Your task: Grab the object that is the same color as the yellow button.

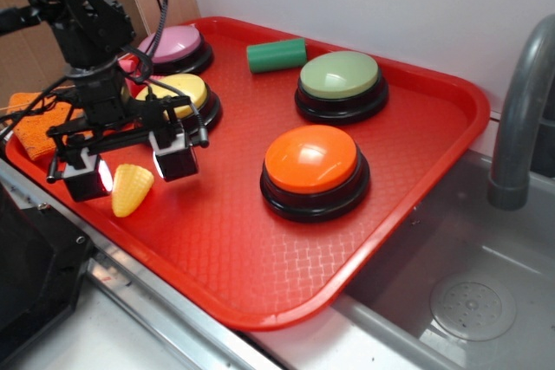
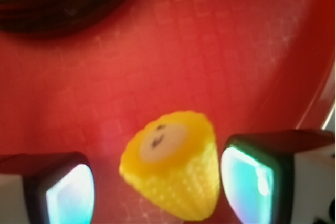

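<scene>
The object, a small yellow toy corn cob [image 1: 131, 189], lies on the red tray [image 1: 260, 257] near its front left edge. My gripper [image 1: 130, 169] hangs open just above it, one finger on each side, neither touching. In the wrist view the corn cob [image 2: 173, 169] sits between the two fingertips [image 2: 249, 179], its flat pale end facing up and away. The yellow button [image 1: 180, 94] stands right behind the gripper, partly hidden by the arm; the wrist view shows its black base [image 2: 63, 9] and a sliver of its yellow top at the top left.
On the tray also stand an orange button [image 1: 313, 168], a pale-green button [image 1: 341, 84], a pink button [image 1: 173, 46] and a green cylinder [image 1: 276, 55]. An orange cloth [image 1: 39, 123] lies at the left. A sink [image 1: 460, 292] with a grey faucet [image 1: 520, 119] is on the right.
</scene>
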